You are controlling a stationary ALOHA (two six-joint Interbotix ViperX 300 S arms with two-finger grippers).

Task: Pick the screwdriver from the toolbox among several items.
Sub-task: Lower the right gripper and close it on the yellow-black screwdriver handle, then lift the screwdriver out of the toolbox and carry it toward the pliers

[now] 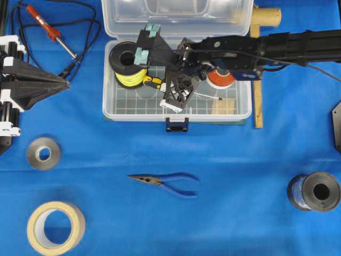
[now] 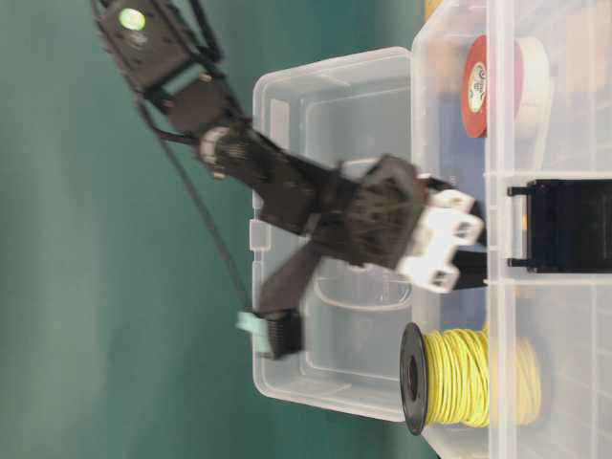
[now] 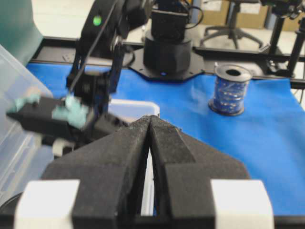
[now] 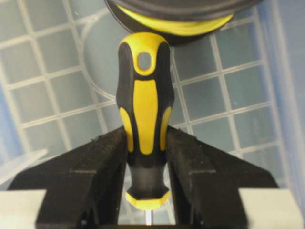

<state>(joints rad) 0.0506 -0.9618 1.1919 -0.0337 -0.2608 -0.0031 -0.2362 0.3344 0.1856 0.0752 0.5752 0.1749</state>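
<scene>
The screwdriver is inside the toolbox, being lifted off the gridded bottom. Its yellow and black handle sits between the two black fingers of the right gripper, and both fingers press against its sides, so the gripper is squeezing the handle. The handle's round end points at a spool of yellow wire, which stands just beside it in the box. From above, the thin silver shaft pokes out from under the gripper. A red roll also sits in the box. The left gripper waits off to the left side, well apart from the box, with its fingers pressed together and nothing in them. Blue pliers lie on the blue cloth in front of the box
</scene>
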